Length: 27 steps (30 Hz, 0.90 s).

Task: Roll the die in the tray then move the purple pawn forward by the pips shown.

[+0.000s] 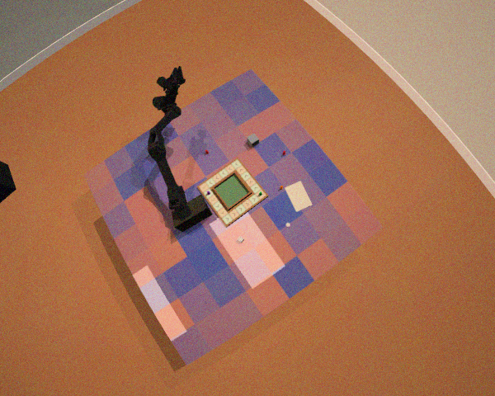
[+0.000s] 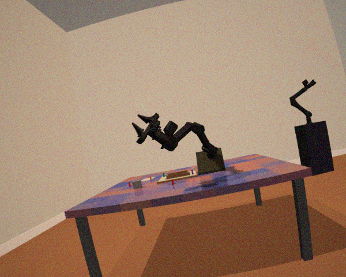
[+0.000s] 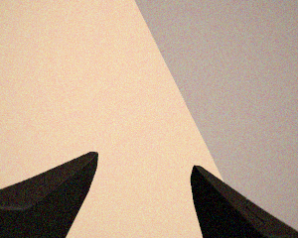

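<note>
Pincer (image 2: 139, 127) raised high above the counter (image 2: 155, 202), pointed up toward wall and ceiling; jaws partly open, nothing held between them. Die (image 1: 240, 239) seen lying on a pale square of the counter, just outside the board (image 1: 223, 219), well apart from the arm. Green tray (image 1: 231, 190) is set in the board's middle. Purple pawn (image 1: 208, 192) is stood on the board's track nearest the arm base.
</note>
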Each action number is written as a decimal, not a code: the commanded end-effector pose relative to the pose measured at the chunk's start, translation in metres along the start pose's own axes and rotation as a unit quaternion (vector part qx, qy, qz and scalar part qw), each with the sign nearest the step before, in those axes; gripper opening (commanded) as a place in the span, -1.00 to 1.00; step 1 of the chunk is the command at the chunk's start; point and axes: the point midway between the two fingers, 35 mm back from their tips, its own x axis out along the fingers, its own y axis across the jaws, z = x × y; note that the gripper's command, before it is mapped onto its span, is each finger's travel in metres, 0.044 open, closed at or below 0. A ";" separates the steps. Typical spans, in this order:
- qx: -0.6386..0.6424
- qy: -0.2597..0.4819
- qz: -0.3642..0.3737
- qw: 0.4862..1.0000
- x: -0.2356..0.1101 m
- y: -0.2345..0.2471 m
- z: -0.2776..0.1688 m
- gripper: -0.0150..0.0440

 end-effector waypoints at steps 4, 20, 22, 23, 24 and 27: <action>-0.126 0.000 0.072 0.989 0.009 0.045 -0.072 0.44; -0.299 0.059 0.184 0.935 0.020 0.071 -0.241 0.44; -0.326 0.075 0.204 0.920 0.019 0.070 -0.270 0.44; -0.339 0.084 0.214 0.912 0.017 0.069 -0.285 0.44; -0.352 0.092 0.225 0.904 0.016 0.068 -0.300 0.44; -0.387 0.120 0.256 0.878 0.011 0.061 -0.345 0.44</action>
